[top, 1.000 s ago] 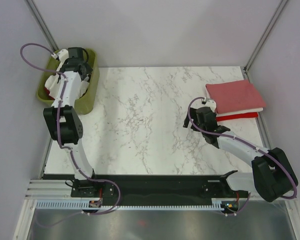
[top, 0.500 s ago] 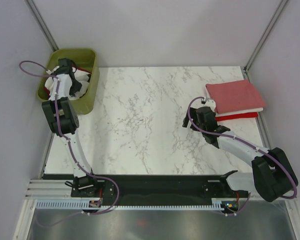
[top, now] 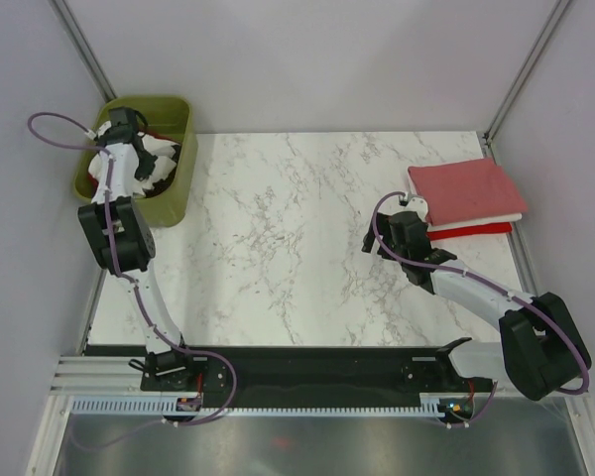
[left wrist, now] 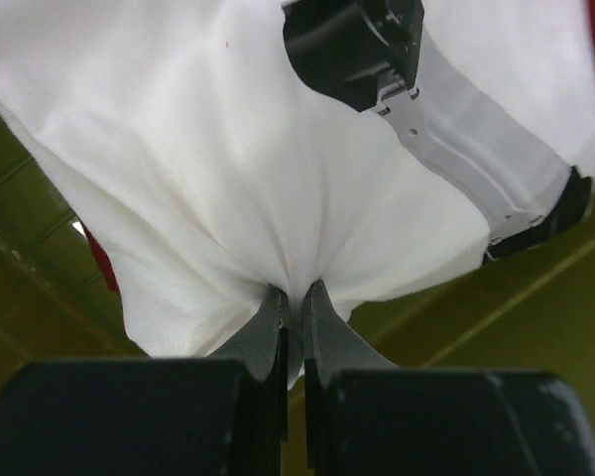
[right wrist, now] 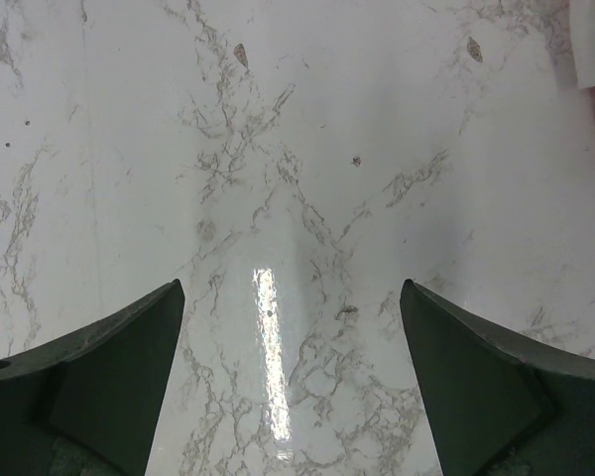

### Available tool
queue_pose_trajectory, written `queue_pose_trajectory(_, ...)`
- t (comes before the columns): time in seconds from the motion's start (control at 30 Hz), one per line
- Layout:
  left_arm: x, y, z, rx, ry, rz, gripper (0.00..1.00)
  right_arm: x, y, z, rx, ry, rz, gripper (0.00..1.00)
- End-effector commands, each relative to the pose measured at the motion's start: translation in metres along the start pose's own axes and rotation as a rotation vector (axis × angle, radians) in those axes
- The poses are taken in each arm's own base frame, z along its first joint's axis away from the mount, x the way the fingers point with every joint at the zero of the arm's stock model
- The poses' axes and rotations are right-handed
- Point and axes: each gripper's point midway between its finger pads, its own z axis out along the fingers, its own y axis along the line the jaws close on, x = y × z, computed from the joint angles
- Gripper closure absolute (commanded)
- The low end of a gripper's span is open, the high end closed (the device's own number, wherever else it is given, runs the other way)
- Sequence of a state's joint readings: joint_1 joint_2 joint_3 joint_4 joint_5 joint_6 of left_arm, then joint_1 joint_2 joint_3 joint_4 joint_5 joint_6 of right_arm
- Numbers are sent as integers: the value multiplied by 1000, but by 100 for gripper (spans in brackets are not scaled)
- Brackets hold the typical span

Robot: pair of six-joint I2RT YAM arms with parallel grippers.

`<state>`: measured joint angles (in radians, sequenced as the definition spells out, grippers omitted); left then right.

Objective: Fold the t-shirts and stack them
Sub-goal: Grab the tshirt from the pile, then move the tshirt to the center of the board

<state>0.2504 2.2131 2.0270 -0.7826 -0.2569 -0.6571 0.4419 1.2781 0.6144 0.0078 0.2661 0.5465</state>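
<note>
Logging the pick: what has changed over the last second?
The left end effector shifted left over the tub and closed on the white shirt. The right end effector, open, and the folded stack stayed put.

White shirt cut off by left wrist view's top edge; red cloth behind it is just a sliver. From above, left arm hides much of the tub; bottom red shirt at worktop's right edge mostly buried.

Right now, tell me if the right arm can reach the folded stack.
Probably yes: the stack lies just beside the right gripper, which is open above the table, and nothing stands between them.
</note>
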Motion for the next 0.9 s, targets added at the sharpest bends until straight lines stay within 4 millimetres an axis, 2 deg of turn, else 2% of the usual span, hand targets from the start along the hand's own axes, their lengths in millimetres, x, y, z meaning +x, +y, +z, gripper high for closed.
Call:
queue_pose_trajectory(0.0, -59, -15, -92, 116, -180, -70, 98, -21, 11, -1, -27, -54, 25, 2)
queue_pose_trajectory(0.03, -65, -15, -109, 136, -204, -76, 98, -21, 10, -1, -24, -55, 24, 2)
queue_pose_trajectory(0.13, -74, -12, -133, 156, -241, -109, 98, -20, 9, -1, -19, -53, 21, 2)
queue_pose_trajectory(0.17, -81, -11, -153, 182, -270, -122, 98, -20, 9, 0, -18, -52, 21, 2)
queue_pose_trajectory(0.37, -91, -19, -211, 311, -307, -175, 98, -20, 8, 0, -10, -53, 18, 2)
queue_pose_trajectory(0.57, -98, -35, -294, 498, -370, -223, 98, -18, 6, 0, -6, -49, 16, 2)
queue_pose_trajectory(0.6, -97, -40, -316, 547, -387, -233, 98, -19, 6, -1, -5, -53, 17, 2)
queue_pose_trajectory(0.63, -97, -43, -330, 581, -395, -239, 98, -19, 6, -1, -3, -54, 17, 2)
queue_pose_trajectory(0.67, -90, -55, -346, 640, -386, -237, 98, -20, 5, -1, -1, -59, 18, 2)
queue_pose_trajectory(0.77, -73, -73, -392, 770, -373, -227, 98, -21, 5, -3, -2, -63, 24, 2)
queue_pose_trajectory(0.8, -58, -86, -408, 825, -343, -225, 98, -22, 5, -4, -3, -68, 27, 2)
queue_pose_trajectory(0.87, -25, -111, -454, 960, -308, -196, 98, -26, 4, -6, 0, -83, 31, 2)
